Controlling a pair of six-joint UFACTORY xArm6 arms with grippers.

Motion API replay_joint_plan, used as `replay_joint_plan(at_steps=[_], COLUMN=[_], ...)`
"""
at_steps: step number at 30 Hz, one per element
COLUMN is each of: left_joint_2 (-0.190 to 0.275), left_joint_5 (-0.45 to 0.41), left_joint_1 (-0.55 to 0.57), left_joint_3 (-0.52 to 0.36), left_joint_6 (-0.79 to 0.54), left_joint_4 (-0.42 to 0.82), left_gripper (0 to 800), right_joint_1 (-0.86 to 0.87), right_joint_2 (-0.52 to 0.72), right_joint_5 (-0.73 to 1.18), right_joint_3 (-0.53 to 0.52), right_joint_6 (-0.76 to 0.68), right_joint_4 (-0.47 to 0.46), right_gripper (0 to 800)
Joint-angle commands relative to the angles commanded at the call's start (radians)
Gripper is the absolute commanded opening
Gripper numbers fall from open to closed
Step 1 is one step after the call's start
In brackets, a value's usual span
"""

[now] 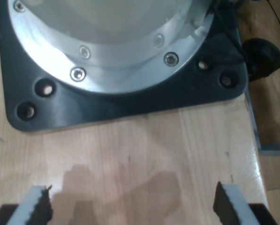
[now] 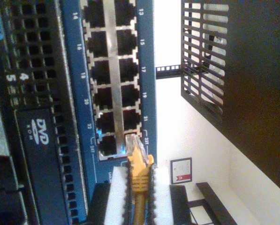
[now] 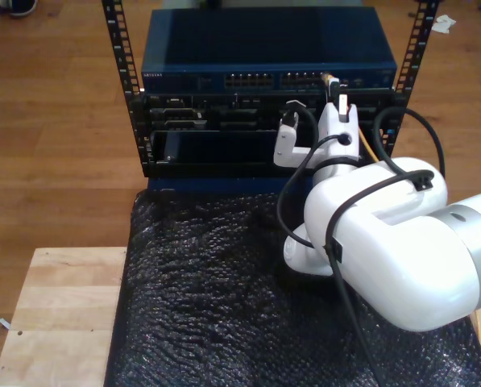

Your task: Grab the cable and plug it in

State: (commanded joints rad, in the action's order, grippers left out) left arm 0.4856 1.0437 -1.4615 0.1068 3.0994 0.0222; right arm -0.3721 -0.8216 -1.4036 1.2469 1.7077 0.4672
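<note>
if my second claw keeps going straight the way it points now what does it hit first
Most likely the blue network switch's port panel. My second claw is shut on the yellow-orange network cable, whose clear plastic plug leads, close to the end ports; I cannot tell which port it would meet.

On the blue network switch (image 2: 74, 117), seen in the second wrist view, white port numbers run beside the sockets: 14, 16, 18, 20 and 22 along one side, 13, 15, 17, 19 and 21 along the other. The black optical drive front (image 2: 36, 159) beside it carries a white DVD logo. On the perforated black panel (image 2: 18, 51) stand pale digits 4 and 5. Lettering on the small framed sign (image 2: 181, 170) is too small to read.
</note>
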Motion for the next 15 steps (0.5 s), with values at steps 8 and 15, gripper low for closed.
replay_joint_plan(at_steps=[8,15], left_joint_2=[0.000,0.000], left_joint_5=[0.000,0.000], left_joint_1=[0.000,0.000], left_joint_3=[0.000,0.000], left_joint_6=[0.000,0.000], left_joint_4=[0.000,0.000], left_gripper=[800,800], right_joint_1=[0.000,-0.005], right_joint_2=[-0.025,-0.023], right_joint_5=[0.000,0.000], right_joint_3=[0.021,0.020], right_joint_6=[0.026,0.026], right_joint_4=[0.002,-0.002], right_gripper=[0,0])
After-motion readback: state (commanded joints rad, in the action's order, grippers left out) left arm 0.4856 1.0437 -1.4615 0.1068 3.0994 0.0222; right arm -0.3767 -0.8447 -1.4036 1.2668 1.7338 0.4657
